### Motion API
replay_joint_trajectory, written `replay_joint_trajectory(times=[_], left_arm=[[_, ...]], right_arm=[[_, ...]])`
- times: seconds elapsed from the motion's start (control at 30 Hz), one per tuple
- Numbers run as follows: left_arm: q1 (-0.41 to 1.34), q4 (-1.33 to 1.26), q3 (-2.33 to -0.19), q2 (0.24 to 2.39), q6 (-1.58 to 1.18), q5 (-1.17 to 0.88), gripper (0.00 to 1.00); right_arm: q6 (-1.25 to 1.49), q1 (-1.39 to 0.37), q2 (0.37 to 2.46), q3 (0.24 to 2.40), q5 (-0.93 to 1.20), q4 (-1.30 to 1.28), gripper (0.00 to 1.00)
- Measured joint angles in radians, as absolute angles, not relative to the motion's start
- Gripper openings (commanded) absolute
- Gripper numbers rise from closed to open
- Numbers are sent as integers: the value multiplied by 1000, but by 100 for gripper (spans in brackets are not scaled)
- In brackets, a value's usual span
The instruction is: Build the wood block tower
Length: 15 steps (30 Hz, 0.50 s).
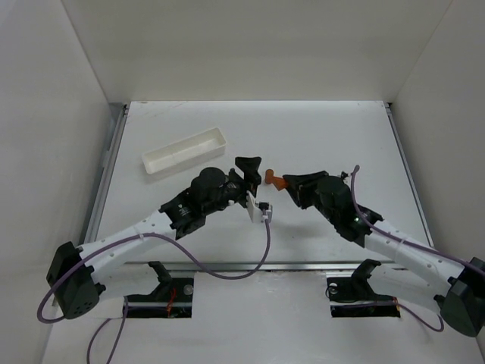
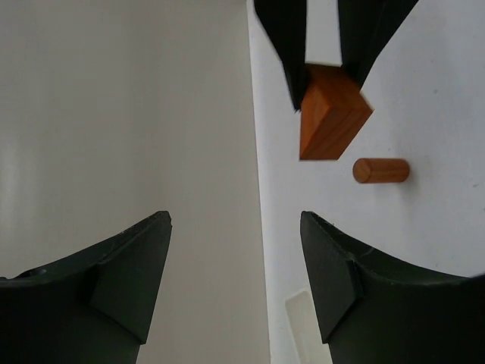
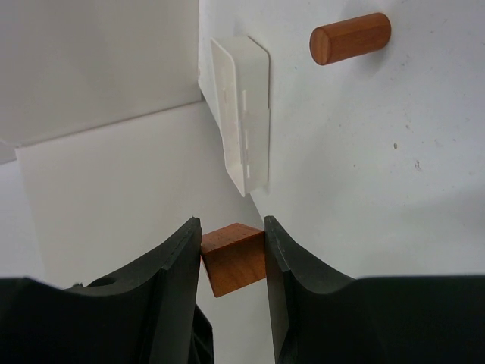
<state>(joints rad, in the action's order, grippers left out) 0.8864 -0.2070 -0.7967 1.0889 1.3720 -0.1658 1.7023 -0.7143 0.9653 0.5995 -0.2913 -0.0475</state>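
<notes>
**Right gripper clamps a block; left gripper waits open**

The right gripper is closed on a squared wood block. It pinches the block by two opposite sides, which I judge leaves the other faces free for stacking. Ahead of those fingers a wood cylinder stands upright on the table, apart from the block. The white tray lies ahead too. Opposite, the left gripper is spread wide and empty, probably ready to steady. Nothing is stacked yet.

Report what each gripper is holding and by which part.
The right gripper pinches a wood block by two opposite side faces, at one end. The left gripper is open and holds nothing.
</notes>
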Motion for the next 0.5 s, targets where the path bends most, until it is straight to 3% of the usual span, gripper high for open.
replay_joint_trajectory(times=[0.5], left_arm=[[975, -239, -705, 1131, 1430, -210, 71]], right_arm=[[1707, -714, 1015, 599, -272, 16, 14]])
